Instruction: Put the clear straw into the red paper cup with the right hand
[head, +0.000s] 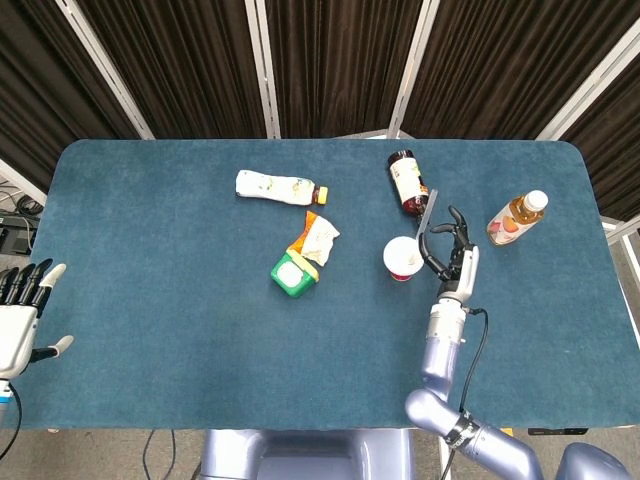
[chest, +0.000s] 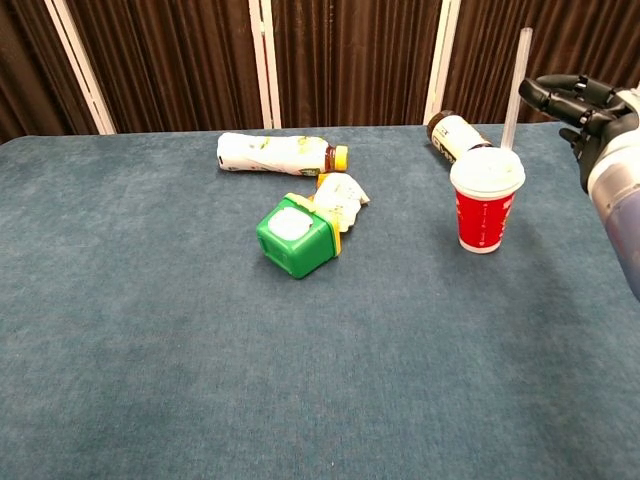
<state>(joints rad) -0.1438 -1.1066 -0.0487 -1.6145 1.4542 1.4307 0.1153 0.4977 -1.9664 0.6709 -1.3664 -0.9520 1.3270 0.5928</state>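
The red paper cup (chest: 485, 213) with a white lid stands upright right of the table's middle, also seen in the head view (head: 401, 260). The clear straw (chest: 513, 88) rises steeply from the lid's rear right edge and leans slightly right; from above the clear straw (head: 428, 207) shows as a short pale bar. My right hand (chest: 575, 105) is just right of the cup, and its fingertips are beside the straw about halfway up. Seen from above, the right hand (head: 446, 253) sits beside the cup. My left hand (head: 20, 312) hangs off the table's left edge, fingers apart and empty.
A green cube-shaped container (chest: 294, 236) and a crumpled packet (chest: 342, 198) lie mid-table. A white bottle (chest: 278, 153) lies behind them. A dark bottle (chest: 453, 135) lies behind the cup. An orange drink bottle (head: 517, 218) lies at the right.
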